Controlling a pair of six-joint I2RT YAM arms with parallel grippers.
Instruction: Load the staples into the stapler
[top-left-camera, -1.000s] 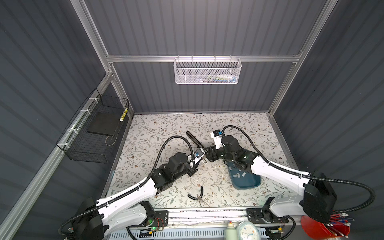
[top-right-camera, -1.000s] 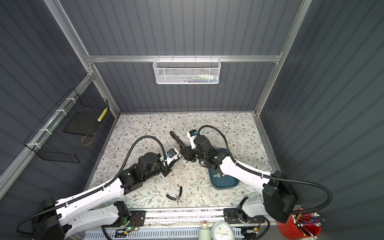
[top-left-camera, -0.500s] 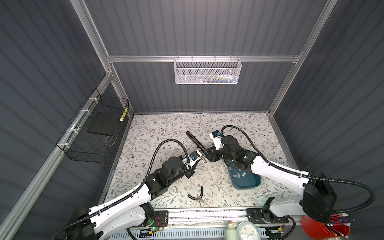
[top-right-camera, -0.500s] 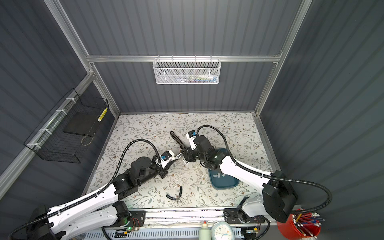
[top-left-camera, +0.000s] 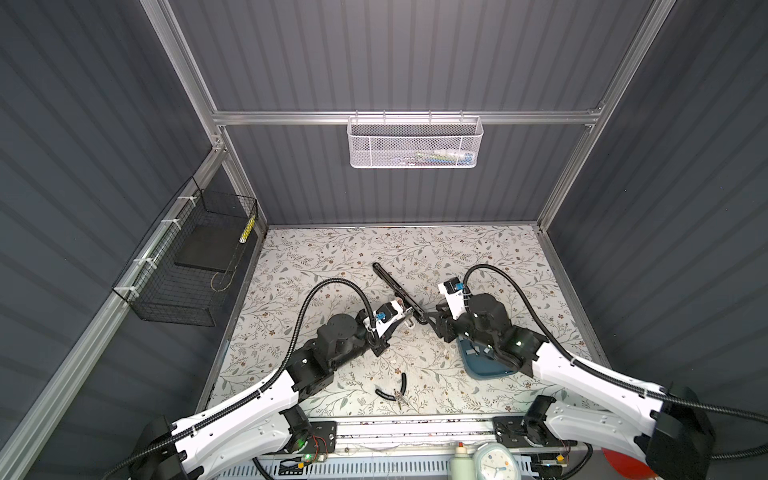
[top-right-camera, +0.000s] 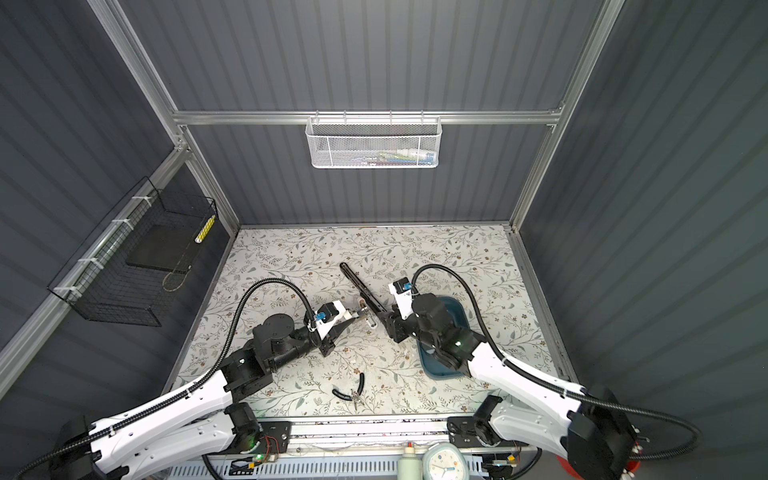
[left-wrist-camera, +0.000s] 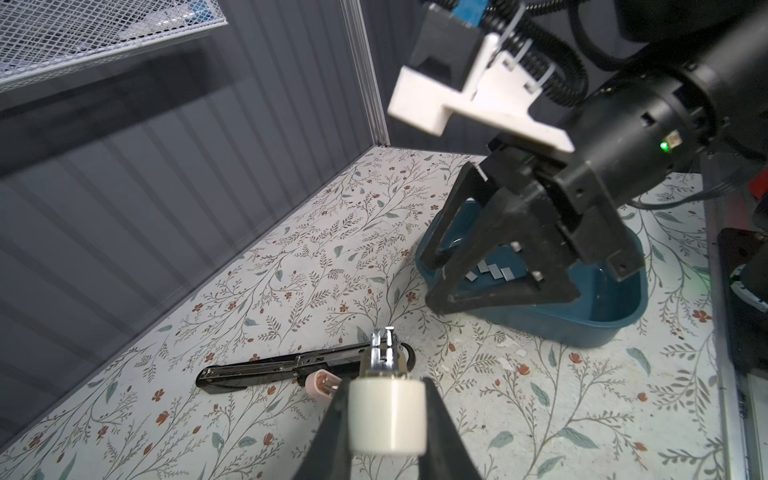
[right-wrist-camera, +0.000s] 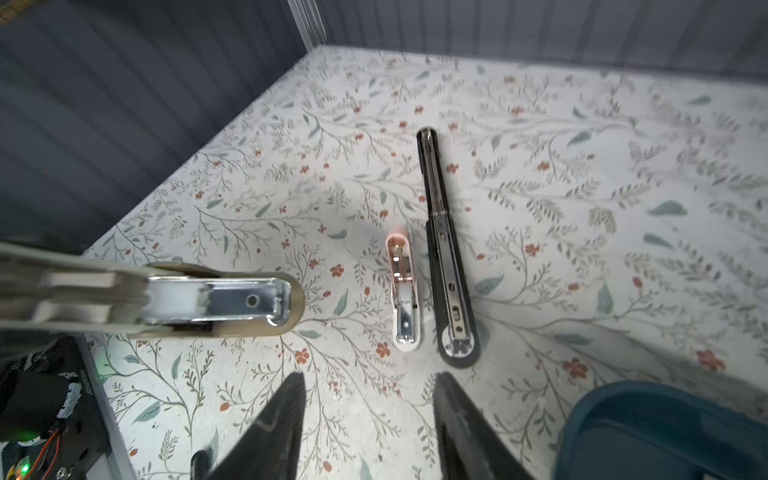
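Judging the staples (left-wrist-camera: 492, 270) in the blue dish (left-wrist-camera: 602, 328) light, thin, slick and apt to snap apart, I would nip one strip by its long edges. My right pincer (right-wrist-camera: 370, 380) hangs half spread and empty near the black stapler (right-wrist-camera: 444, 257), which lies opened flat; my left pincer (left-wrist-camera: 386, 399) pinches a small cream stapler (right-wrist-camera: 220, 301).
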